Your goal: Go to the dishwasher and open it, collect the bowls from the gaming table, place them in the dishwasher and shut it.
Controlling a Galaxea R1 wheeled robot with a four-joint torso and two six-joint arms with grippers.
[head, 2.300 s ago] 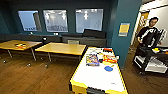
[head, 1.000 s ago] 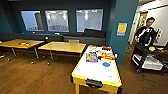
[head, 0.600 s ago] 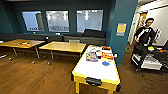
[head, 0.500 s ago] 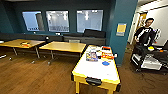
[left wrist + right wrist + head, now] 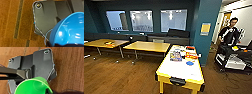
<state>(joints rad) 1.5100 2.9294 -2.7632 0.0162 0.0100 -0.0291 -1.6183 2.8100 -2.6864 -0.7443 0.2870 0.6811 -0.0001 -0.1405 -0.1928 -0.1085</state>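
The gaming table [image 5: 181,71], white-topped with a yellow edge, stands ahead and slightly right in the head view. It carries a colourful box [image 5: 175,56], red items [image 5: 191,55] and a flat blue disc [image 5: 189,63]. A bright blue bowl [image 5: 70,30] hangs over the wooden floor in the left wrist view, its rim caught at the left gripper [image 5: 58,45]. In the right wrist view a green bowl [image 5: 32,87] is held the same way at the right gripper [image 5: 50,91]. The dishwasher is out of view.
Two yellow-topped tables [image 5: 147,46] [image 5: 104,43] stand at the left under the windows. A teal pillar [image 5: 206,30] rises behind the gaming table. At the right a person [image 5: 230,31] stands by a dark cart [image 5: 234,58]. Wooden floor lies open at the front left.
The whole head picture has shifted: the camera has drawn back from the gaming table, whose near end now shows in full. Both bowls stay in the grippers.
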